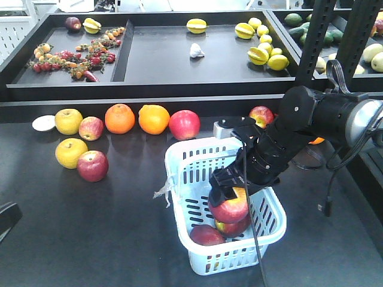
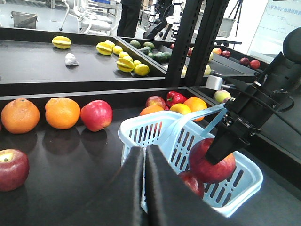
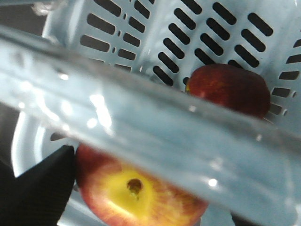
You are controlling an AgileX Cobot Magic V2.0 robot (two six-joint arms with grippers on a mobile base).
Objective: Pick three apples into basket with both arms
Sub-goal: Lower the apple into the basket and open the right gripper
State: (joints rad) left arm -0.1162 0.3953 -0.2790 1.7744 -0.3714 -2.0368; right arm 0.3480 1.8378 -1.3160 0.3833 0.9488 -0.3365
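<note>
Blue handle [image 3: 141, 127] hides apple [image 3: 136, 197] (partly).

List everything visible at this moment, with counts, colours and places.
Basket: one, pale blue, front centre of the dark counter.
Apples in basket: two red on its floor; a third red one resting on top of them.
Loose red apples: four, along the counter.
Oranges: two in the back row, more behind the basket.
Yellow apples: two, at the left.
Tray fruit: yellow pieces and small red ones, in the black trays behind.
Right gripper: black, open around the top apple inside the basket.
Left gripper: black, fingers together, short of the basket.
</note>
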